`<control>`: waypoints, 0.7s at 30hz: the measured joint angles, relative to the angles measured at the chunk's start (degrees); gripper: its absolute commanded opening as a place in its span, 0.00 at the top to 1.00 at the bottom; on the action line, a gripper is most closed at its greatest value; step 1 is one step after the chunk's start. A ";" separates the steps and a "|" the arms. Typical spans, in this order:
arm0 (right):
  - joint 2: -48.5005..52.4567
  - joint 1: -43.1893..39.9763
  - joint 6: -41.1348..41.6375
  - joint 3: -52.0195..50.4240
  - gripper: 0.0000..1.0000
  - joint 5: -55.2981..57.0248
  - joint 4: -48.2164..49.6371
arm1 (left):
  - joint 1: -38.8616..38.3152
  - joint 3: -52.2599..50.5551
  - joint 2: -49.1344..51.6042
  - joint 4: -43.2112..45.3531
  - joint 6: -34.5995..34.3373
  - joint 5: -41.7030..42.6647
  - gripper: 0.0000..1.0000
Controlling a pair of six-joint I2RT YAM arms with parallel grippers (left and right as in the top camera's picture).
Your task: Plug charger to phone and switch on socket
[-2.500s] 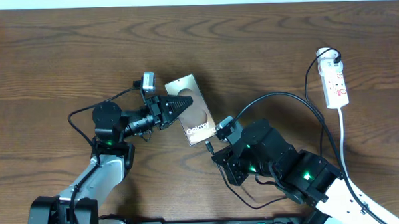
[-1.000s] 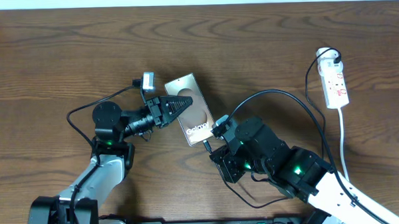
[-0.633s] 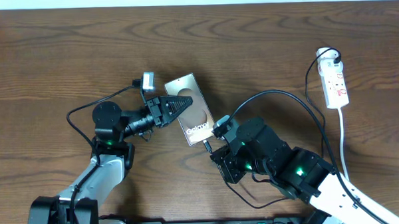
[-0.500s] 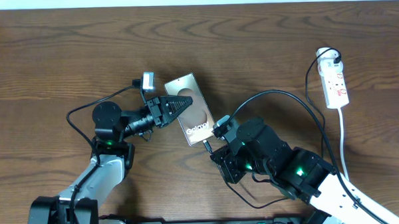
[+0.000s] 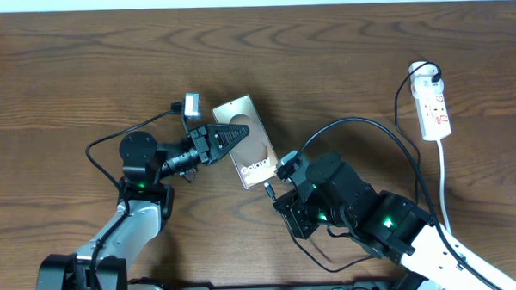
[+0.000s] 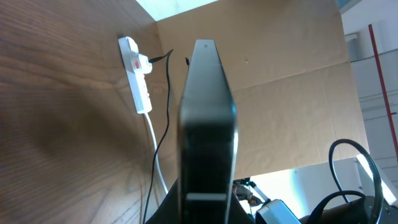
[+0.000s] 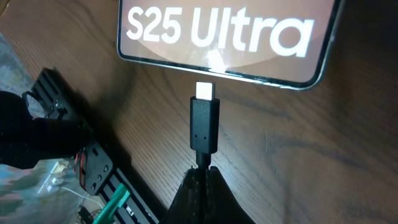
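Right gripper (image 7: 200, 182) pinches the charger (image 7: 204, 127) on the cable just behind its connector. The metal tip sits just short of the bottom edge of the phone (image 7: 231, 38), roughly in line, not yet in. Left gripper (image 5: 233, 135), fingers closed on the phone, holds it above the table by its long side.

Judgement: the phone is smooth and is held above the table (image 5: 367, 55), so it needs a firm grip. The cable is limp and the connector stiff, so grip close behind it. The socket (image 5: 433, 109) is well apart, far right.
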 measured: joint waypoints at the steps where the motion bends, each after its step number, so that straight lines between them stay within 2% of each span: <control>1: 0.00 0.00 -0.02 0.00 0.99 -0.04 0.00 | 0.00 0.00 0.00 0.00 0.00 -0.02 0.93; 21: 0.00 0.00 -0.02 0.00 0.99 -0.09 1.07 | 0.00 0.00 0.00 0.00 0.00 -0.02 0.92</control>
